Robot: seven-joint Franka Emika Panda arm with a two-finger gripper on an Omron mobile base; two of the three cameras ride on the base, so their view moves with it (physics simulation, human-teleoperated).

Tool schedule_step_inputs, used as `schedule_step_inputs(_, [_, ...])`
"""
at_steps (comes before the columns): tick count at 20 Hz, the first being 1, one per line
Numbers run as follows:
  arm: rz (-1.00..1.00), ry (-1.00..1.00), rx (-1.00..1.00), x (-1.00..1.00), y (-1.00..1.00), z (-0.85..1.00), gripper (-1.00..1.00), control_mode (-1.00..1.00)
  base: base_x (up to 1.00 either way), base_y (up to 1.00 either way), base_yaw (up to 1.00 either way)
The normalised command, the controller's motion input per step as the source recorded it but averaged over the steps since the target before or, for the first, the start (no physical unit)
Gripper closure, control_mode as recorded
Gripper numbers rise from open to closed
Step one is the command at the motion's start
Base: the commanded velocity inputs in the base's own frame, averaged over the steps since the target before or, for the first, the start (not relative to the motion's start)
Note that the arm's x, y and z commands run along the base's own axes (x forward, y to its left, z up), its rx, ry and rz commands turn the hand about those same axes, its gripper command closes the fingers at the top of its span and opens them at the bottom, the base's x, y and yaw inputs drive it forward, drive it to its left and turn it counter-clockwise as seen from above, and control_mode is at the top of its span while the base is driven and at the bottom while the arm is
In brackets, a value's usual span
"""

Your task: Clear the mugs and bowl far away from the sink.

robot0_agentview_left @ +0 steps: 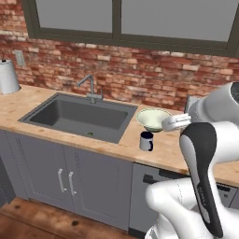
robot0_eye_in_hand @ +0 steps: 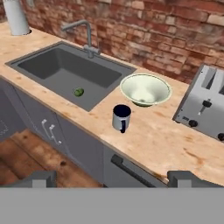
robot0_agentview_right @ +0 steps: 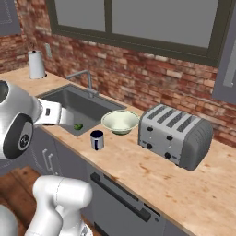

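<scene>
A greyish-white mug [robot0_eye_in_hand: 121, 117] with a dark navy inside stands upright near the counter's front edge, its handle facing the front. Just behind it sits the wide pale cream-green bowl [robot0_eye_in_hand: 145, 89], apart from the mug. Both lie right of the dark grey sink [robot0_eye_in_hand: 70, 72] with its slim faucet [robot0_eye_in_hand: 87, 37]. The same mug [robot0_agentview_left: 146, 141] and bowl [robot0_agentview_left: 152, 119] appear in the left base view, and mug [robot0_agentview_right: 97, 139] and bowl [robot0_agentview_right: 120, 121] in the right base view. My gripper [robot0_eye_in_hand: 112, 178] hangs open and empty, in front of the counter and above the mug.
A silver toaster [robot0_agentview_right: 175, 133] stands on the counter right of the bowl. A small green thing [robot0_eye_in_hand: 78, 92] lies in the sink basin. A white paper roll [robot0_agentview_left: 7, 77] stands at the far left. A brick wall runs behind the counter [robot0_agentview_right: 184, 184].
</scene>
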Motion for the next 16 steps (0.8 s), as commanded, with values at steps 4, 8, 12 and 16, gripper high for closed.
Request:
schedule_step_inputs(4, [0.0,0.32,0.03,0.3,-0.01,-0.38,-1.0,-1.0,0.0,0.0,0.0])
schedule_step_inputs(8, [0.0,0.12,0.09,0.46,-0.01,-0.35,-1.0,-1.0,0.0,0.0,0.0])
schedule_step_inputs(12, [0.0,0.01,0.01,0.5,0.0,-0.3,-1.0,-1.0,0.0,0.0,0.0])
schedule_step_inputs(16, [0.0,0.0,-0.03,0.47,0.0,-0.39,-1.0,-1.0,0.0,0.0,0.0])
